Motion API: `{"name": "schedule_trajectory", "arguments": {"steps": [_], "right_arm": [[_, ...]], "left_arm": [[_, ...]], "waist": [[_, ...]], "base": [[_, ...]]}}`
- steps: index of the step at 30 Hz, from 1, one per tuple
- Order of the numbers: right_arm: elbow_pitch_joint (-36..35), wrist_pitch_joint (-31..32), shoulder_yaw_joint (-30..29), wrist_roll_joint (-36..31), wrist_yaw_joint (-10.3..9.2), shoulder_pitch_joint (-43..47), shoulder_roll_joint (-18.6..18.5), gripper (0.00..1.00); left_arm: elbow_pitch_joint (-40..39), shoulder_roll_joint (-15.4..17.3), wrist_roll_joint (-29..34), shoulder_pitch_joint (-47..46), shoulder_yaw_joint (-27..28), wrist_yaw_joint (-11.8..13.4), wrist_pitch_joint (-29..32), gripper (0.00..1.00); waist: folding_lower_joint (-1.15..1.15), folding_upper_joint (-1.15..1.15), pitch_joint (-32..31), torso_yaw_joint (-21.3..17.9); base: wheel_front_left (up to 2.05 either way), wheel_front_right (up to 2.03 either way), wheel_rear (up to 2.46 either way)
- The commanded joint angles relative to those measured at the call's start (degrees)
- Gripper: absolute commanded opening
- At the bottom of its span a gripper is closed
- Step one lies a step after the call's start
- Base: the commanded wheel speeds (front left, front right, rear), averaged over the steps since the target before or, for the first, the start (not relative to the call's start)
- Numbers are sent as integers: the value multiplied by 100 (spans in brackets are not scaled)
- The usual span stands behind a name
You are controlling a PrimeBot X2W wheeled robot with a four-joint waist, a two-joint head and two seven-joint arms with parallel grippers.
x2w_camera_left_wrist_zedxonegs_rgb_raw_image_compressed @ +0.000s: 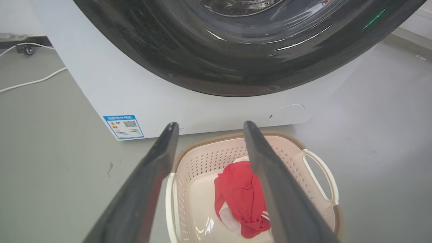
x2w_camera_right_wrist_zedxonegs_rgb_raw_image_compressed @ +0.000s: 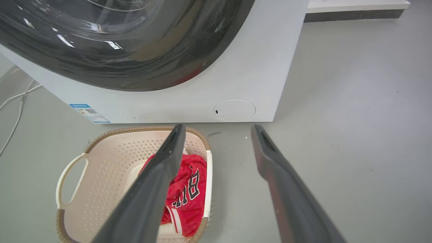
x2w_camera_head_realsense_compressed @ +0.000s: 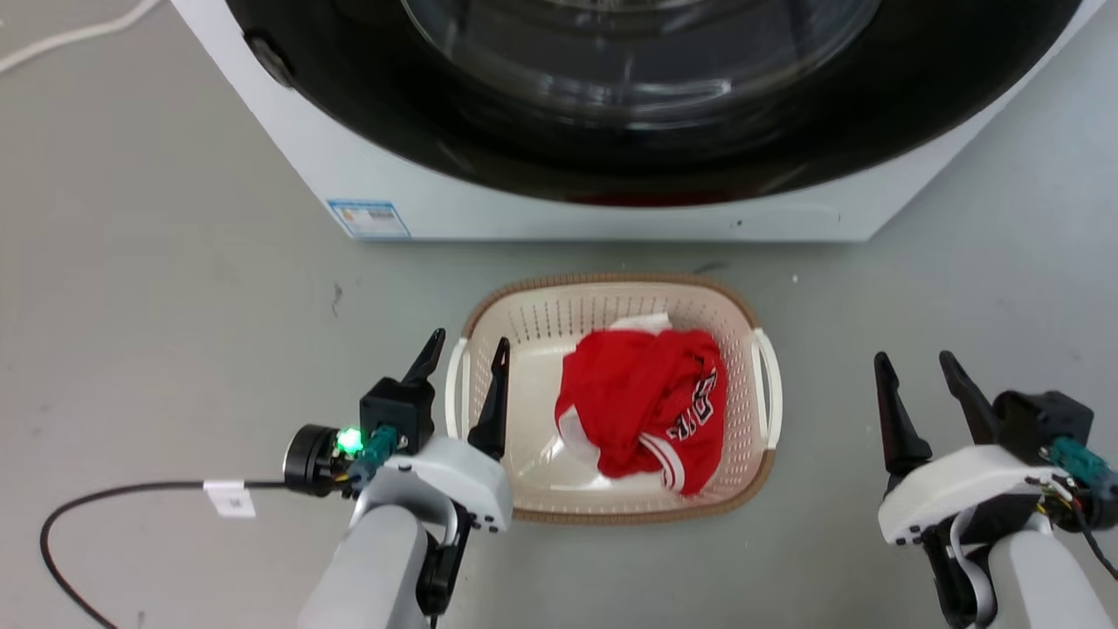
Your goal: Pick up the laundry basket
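A bare grey floor (x2w_camera_head_realsense_compressed: 175,262) runs under everything in the head view, and a white front-loading washing machine with a dark round door (x2w_camera_head_realsense_compressed: 524,218) stands at 12 o'clock. Just short of it, mid-frame, the cream-beige perforated plastic laundry basket with a brown woven-look rim (x2w_camera_head_realsense_compressed: 611,281) sits flat on the floor, clear of the machine. A crumpled red garment with white trim (x2w_camera_head_realsense_compressed: 638,402) lies inside it. At the basket's 9 o'clock the left gripper (x2w_camera_head_realsense_compressed: 468,342) is spread and holds nothing. One dark finger is outside the wall and one is over the interior, so the white left handle (x2w_camera_head_realsense_compressed: 454,384) falls between them, which looks like a line-up for closing on it. At 3 o'clock the right gripper (x2w_camera_head_realsense_compressed: 914,358) is likewise spread and empty, well apart from the white right handle (x2w_camera_head_realsense_compressed: 770,376), with bare floor free between them.

The left wrist view looks along the parted fingers, with the near handle at 7 o'clock between them. I cannot tell whether either finger touches plastic. A blue-and-white sticker (x2w_camera_left_wrist_zedxonegs_rgb_raw_image_compressed: 123,126) sits at 10 o'clock on the machine, whose front is near the far rim, leaving little room forward.

The right wrist view puts the basket at 8 o'clock, its handle just beside the left-hand finger, while most of the gap frames floor. A round white service flap (x2w_camera_right_wrist_zedxonegs_rgb_raw_image_compressed: 234,110) shows at 12 o'clock, and open floor stretches toward 3 o'clock.
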Motion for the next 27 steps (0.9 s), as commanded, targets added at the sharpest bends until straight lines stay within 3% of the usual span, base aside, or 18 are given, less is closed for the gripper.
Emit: {"name": "schedule_trajectory", "arguments": {"steps": [1,17,27], "right_arm": [[149,-4,54,28,-1,-198,-66,100],[2366,-81,1157,750,-1,-2151,-233,100],[3555,152,2096,1360,-2,-3273,-128,100]], "left_arm": [[118,6,-37,-205,16,-28,-14,100],[2468,152,-300,-2024,269,-568,85,100],[3592,295,-713,-2892,241,-791,873,100]], "waist": [[-1,0,481,-45],[-1,0,1935,-193],[-1,0,2482,-290]], "base": [[0,0,0],[0,0,0],[0,0,0]]}}
